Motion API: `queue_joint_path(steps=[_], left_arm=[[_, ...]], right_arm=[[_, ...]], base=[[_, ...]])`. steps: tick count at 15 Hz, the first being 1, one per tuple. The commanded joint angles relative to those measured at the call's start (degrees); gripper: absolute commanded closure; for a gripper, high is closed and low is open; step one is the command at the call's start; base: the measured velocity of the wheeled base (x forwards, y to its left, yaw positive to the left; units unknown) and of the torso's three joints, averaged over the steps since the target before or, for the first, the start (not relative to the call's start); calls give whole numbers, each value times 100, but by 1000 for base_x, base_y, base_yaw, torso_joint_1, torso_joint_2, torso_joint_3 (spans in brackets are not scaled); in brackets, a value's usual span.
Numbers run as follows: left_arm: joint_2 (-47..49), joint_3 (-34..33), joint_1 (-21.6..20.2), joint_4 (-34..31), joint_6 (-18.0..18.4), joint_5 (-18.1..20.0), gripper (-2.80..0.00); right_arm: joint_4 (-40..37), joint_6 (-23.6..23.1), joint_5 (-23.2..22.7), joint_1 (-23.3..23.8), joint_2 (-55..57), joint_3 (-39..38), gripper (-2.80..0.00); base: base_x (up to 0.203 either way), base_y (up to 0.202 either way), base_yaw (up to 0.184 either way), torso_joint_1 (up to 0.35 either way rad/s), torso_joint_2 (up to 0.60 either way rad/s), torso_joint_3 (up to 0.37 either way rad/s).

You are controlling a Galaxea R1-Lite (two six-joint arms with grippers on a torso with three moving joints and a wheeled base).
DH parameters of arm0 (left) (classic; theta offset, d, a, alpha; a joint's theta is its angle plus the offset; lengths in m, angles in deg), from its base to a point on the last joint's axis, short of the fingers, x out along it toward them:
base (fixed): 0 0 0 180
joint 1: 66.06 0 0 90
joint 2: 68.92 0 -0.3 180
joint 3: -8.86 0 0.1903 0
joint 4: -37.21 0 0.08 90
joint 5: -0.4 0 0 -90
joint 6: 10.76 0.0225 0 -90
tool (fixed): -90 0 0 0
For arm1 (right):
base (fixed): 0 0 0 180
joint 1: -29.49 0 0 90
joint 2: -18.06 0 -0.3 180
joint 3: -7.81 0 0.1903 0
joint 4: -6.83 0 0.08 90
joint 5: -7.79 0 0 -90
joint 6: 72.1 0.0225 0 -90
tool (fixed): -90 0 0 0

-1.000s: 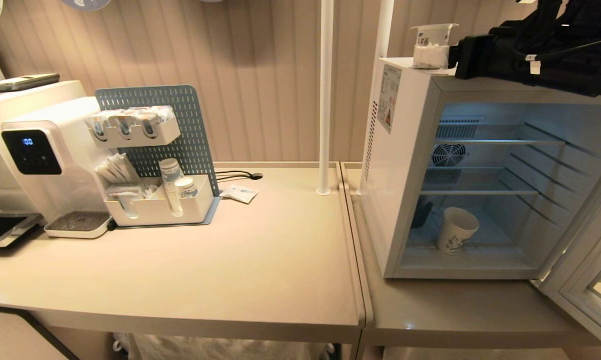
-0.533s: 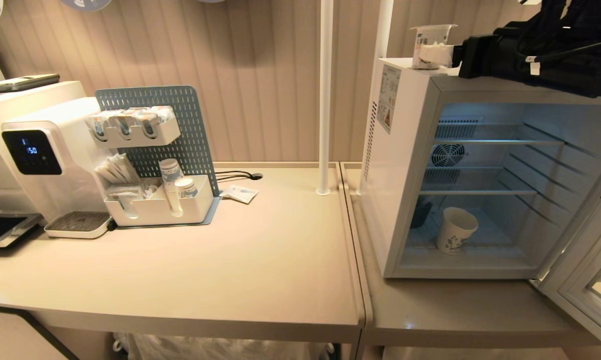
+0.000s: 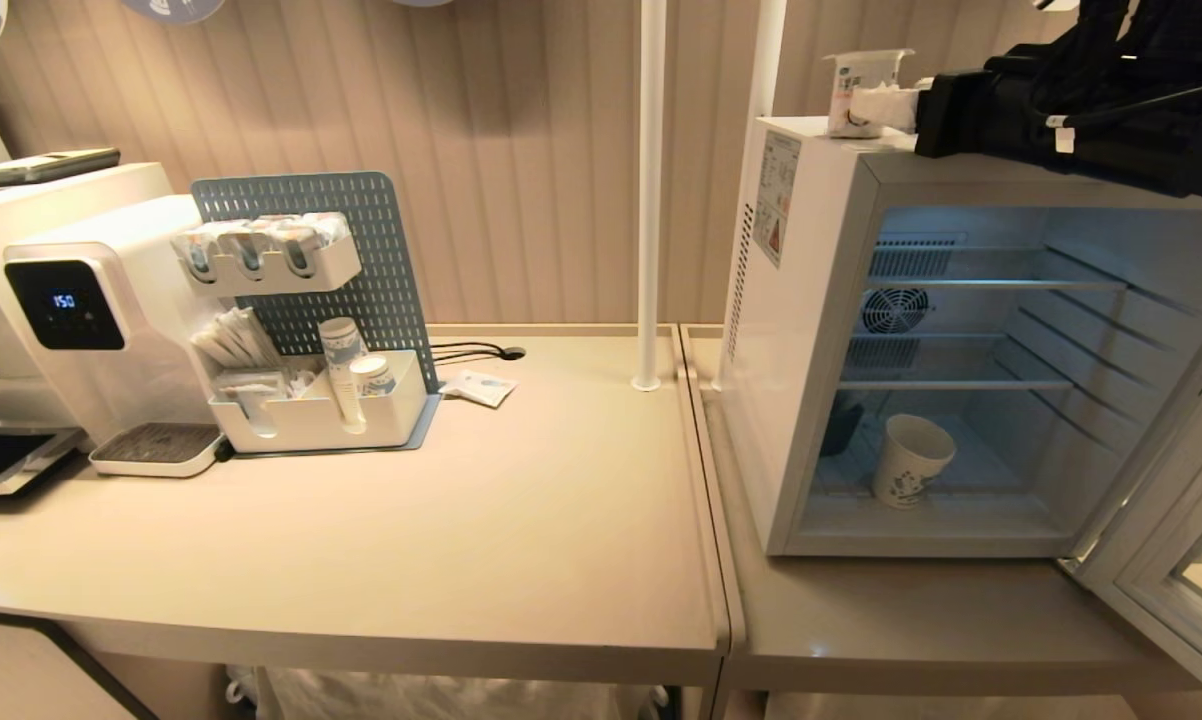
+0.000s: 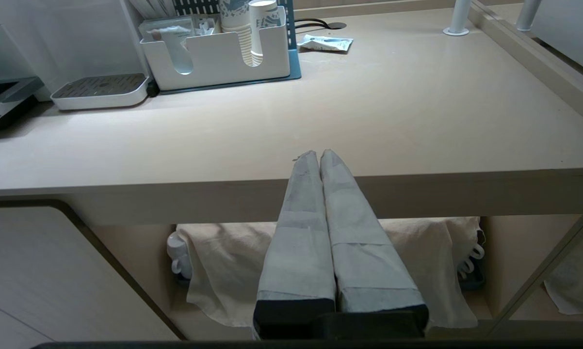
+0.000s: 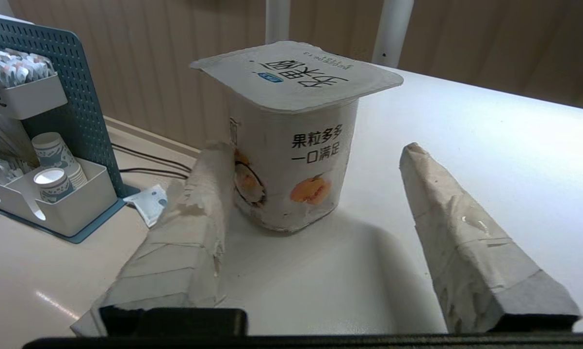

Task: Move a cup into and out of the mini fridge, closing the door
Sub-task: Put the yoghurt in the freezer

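Note:
The cup, white paper with a blue print, stands upright on the floor of the mini fridge. The door hangs open at the right. My right gripper is up on the fridge's top, far from the cup, and open around a foil-lidded tub with orange marks. One finger touches the tub's side. The other finger stands well clear of it. My left gripper is shut and empty, parked just below the table's front edge.
A white water dispenser and a pegboard organiser with stacked paper cups stand at the table's back left. A sachet and a cable lie left of a white pole. A cloth covers mugs under the table.
The right arm has shifted slightly over the fridge top and its fingers have drawn closer together around the tub. The cup, the door and the left gripper have not moved.

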Motion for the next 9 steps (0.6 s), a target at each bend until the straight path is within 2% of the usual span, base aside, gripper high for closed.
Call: queue_joint_path(steps=[1,9], left_arm=[[-2,0,-1,-2,1,1,0],[-2,0,-1,-2,1,1,0]], right_arm=[[4,-22,-2,-2,21,-17,0],[4,-127,-2,-2,12,-26,0]], base=[[0,0,0,0,0,0],[0,0,0,0,0,0]])
